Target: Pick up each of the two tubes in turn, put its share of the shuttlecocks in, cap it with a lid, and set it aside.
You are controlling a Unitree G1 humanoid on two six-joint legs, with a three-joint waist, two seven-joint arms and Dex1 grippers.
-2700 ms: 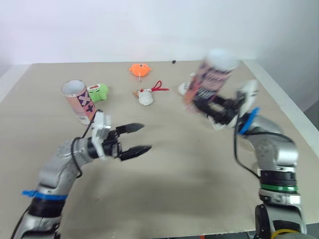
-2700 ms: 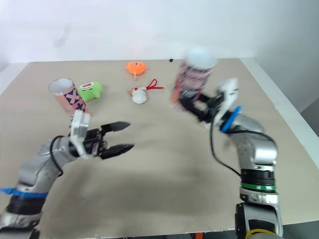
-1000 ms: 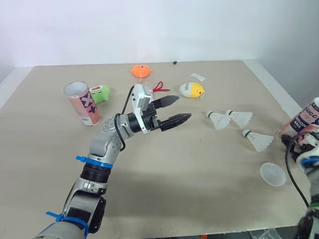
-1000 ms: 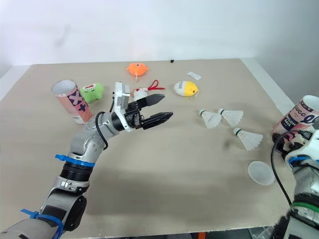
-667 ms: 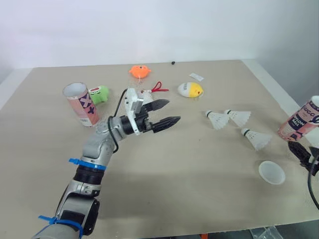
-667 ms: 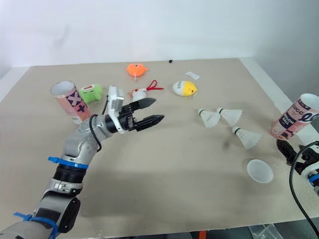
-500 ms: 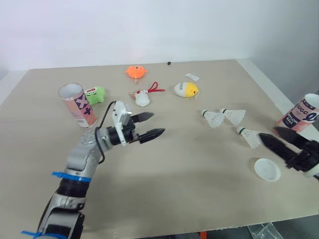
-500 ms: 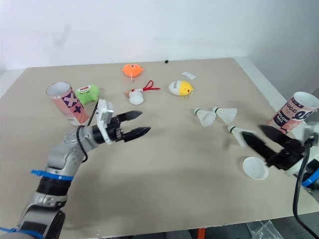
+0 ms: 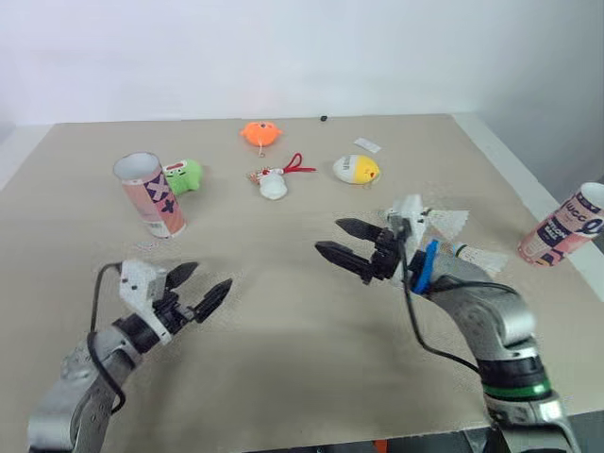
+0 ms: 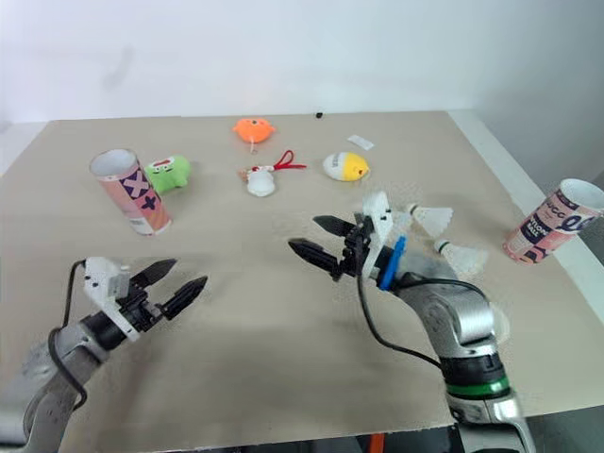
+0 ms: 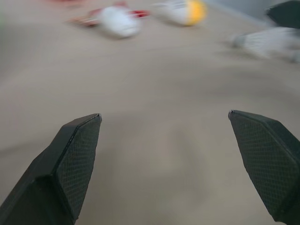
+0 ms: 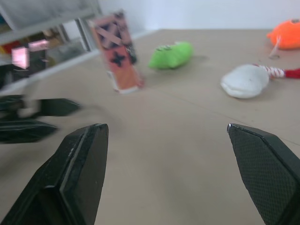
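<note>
Here we see one tube (image 9: 151,193) standing at the far left of the counter (image 9: 283,368) beside a green toy (image 9: 184,176), the other tube (image 9: 563,225) at its right edge near the shuttlecocks (image 9: 451,223), while our left fingers (image 9: 213,295) and right fingers (image 9: 357,227) hang spread open, empty, above the middle.

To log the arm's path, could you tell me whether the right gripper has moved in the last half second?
Yes. The right gripper swung toward the robot's left: from right of the shuttlecocks to left of them, fingers open.
</note>
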